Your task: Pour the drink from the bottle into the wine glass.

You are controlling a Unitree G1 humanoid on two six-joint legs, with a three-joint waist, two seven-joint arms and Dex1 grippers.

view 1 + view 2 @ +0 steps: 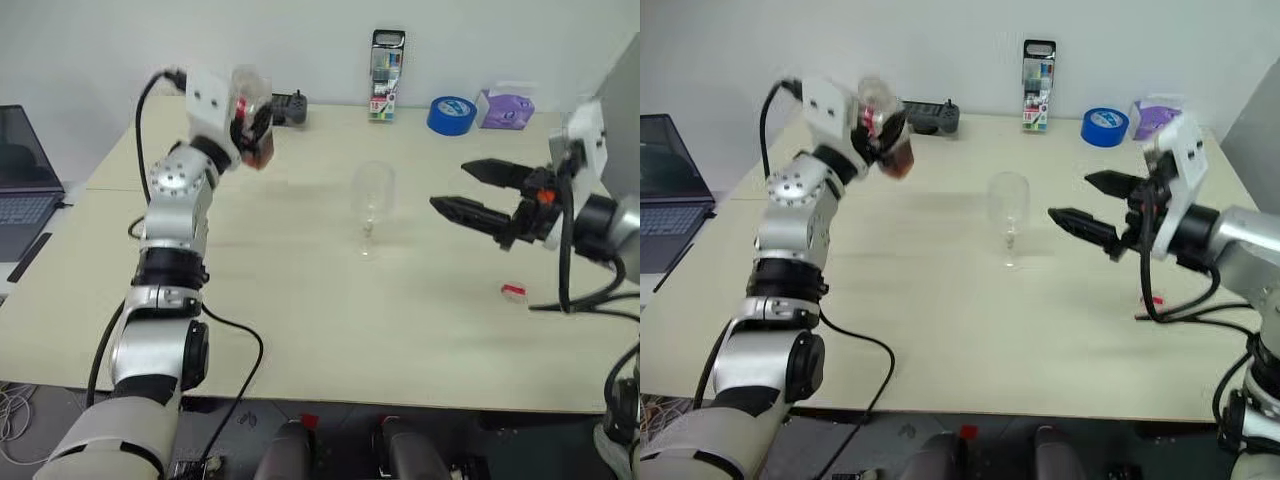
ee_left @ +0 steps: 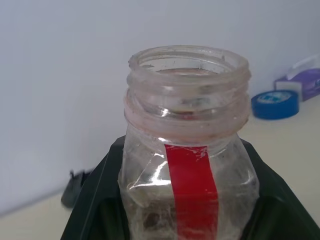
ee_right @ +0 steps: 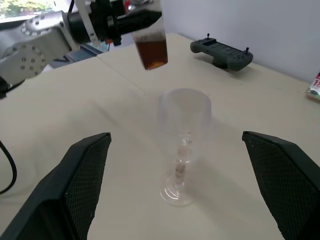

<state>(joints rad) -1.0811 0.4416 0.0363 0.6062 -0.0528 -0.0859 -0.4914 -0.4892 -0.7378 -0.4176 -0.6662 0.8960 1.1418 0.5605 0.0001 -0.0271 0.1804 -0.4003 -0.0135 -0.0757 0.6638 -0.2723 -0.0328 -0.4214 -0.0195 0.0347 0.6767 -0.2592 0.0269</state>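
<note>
An office or lab: a pale worktable [image 1: 330, 330] against a plain white wall, with a laptop [image 1: 25, 180], blue tape roll [image 1: 451, 114], tissue box [image 1: 505, 107], and handheld controller [image 3: 222, 52]

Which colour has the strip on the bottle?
Red, on the clear bottle; the left wrist view shows it best.

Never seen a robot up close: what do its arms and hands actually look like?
Silver-grey arms with rounded joints and black bands, black cables looping alongside. Each wrist carries a white boxy block. The left gripper and right gripper each have two black, wedge-shaped fingers with textured pads.
</note>
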